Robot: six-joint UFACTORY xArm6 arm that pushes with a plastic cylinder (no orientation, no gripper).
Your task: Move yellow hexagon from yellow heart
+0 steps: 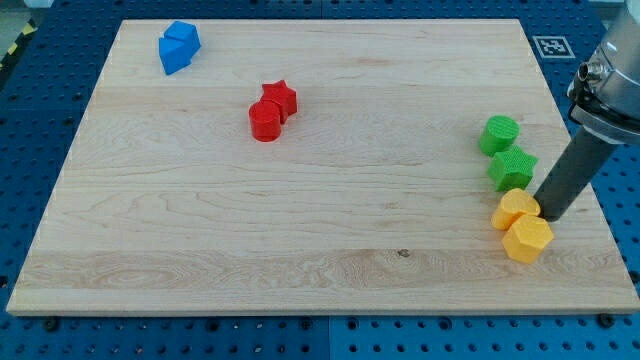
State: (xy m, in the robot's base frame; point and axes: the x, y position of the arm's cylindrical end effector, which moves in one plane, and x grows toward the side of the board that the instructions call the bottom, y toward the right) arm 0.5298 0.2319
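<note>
The yellow hexagon lies near the board's right edge, low in the view. The yellow heart sits just above and left of it, touching it. My tip stands on the board right beside the heart's right side and just above the hexagon. The dark rod rises from there toward the view's upper right.
A green star sits just above the yellow heart, and a green cylinder above that. A red cylinder and red star touch at upper centre. Two blue blocks lie at top left. The board's right edge is close.
</note>
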